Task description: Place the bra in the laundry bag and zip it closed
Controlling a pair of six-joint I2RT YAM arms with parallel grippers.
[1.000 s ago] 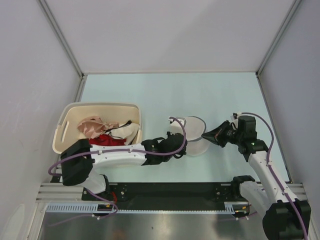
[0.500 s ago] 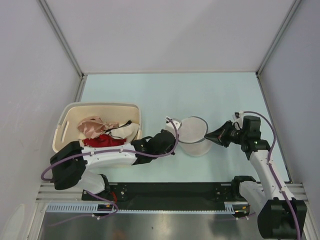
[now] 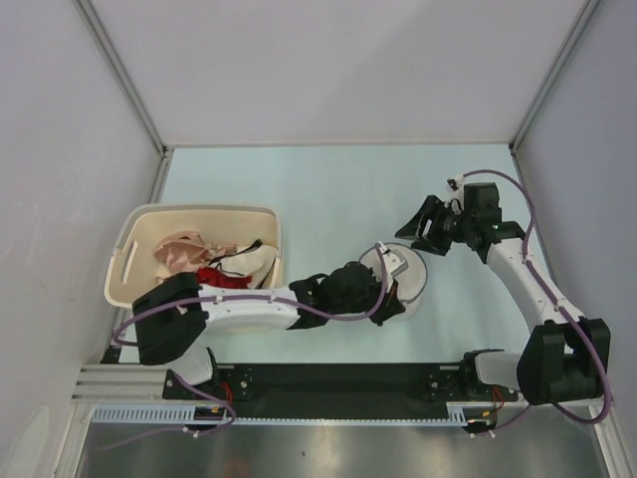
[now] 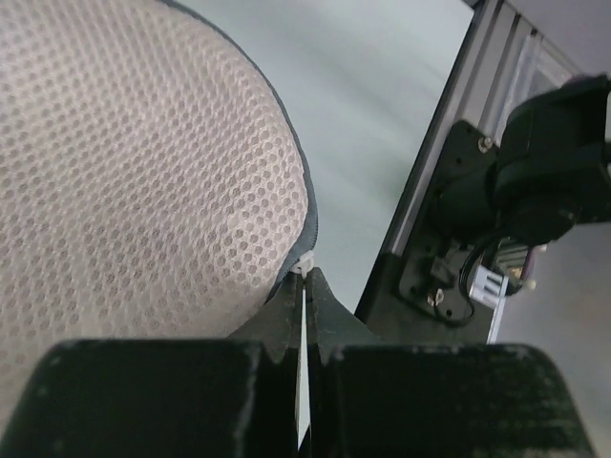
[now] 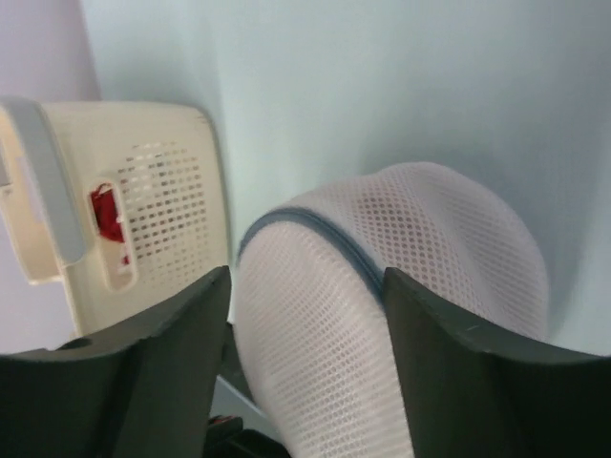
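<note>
The left arm (image 3: 249,309) lies low and stretches from its base at the desk's (image 3: 299,189) near left corner across toward the middle of the near edge. The left gripper (image 4: 305,286) is pinched tight, its two black fingers (image 4: 286,315) pressed together on the dark rim (image 4: 304,191) of the laundry bag (image 3: 406,279), with a small white tab showing just at their tips. Whether that tab is the zip pull cannot be told.

The right arm (image 3: 523,279) rises from the near right corner and bends back inward, so that the right gripper (image 3: 410,229) hangs above the desk just beyond the bag, toward the far edge. Its jaws are spread wide and hold nothing. In the wrist view the bag shows between the fingers but apart from them.

The laundry bag sits near the near edge, slightly right of the middle. It is a white mesh dome with its rim turned toward the left gripper. What is inside it cannot be made out.

The cream basket (image 3: 129,244) stands by the left edge. The bra (image 3: 182,254) lies crumpled in the basket's left half, well apart from the bag. Beside it lie a red garment (image 3: 212,278) and a pale cream cloth (image 3: 261,261) crossed by a dark strap.
</note>
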